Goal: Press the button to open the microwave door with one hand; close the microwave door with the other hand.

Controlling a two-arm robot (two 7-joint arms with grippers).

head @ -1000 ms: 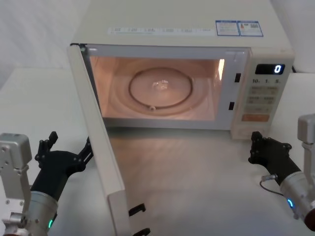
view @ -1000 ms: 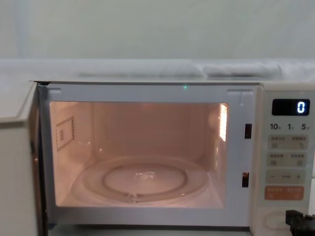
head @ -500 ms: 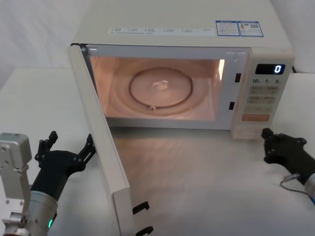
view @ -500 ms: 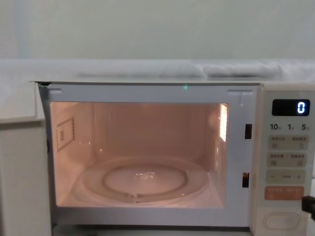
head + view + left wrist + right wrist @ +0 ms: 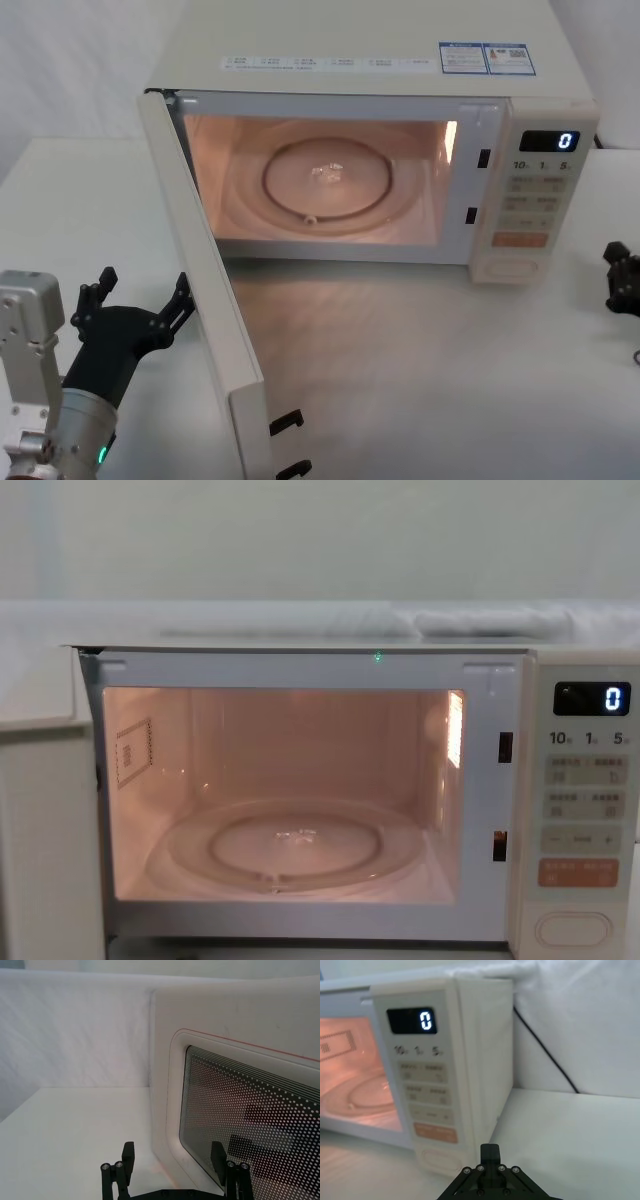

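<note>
Evidently you had the left pincer (image 5: 135, 300) spread just outside the microwave door (image 5: 205, 300) — ready to push it shut — the right pincer (image 5: 622, 280), pressed together, off to the right, away from the button (image 5: 511, 266).

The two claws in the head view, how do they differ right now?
The left claw is open, its fingers spread beside the outer face of the swung-open microwave door; the right claw is shut. The left claw sits by the door on the microwave's left, while the right claw sits off to the right, apart from the button. Both are black and hold nothing.
</note>
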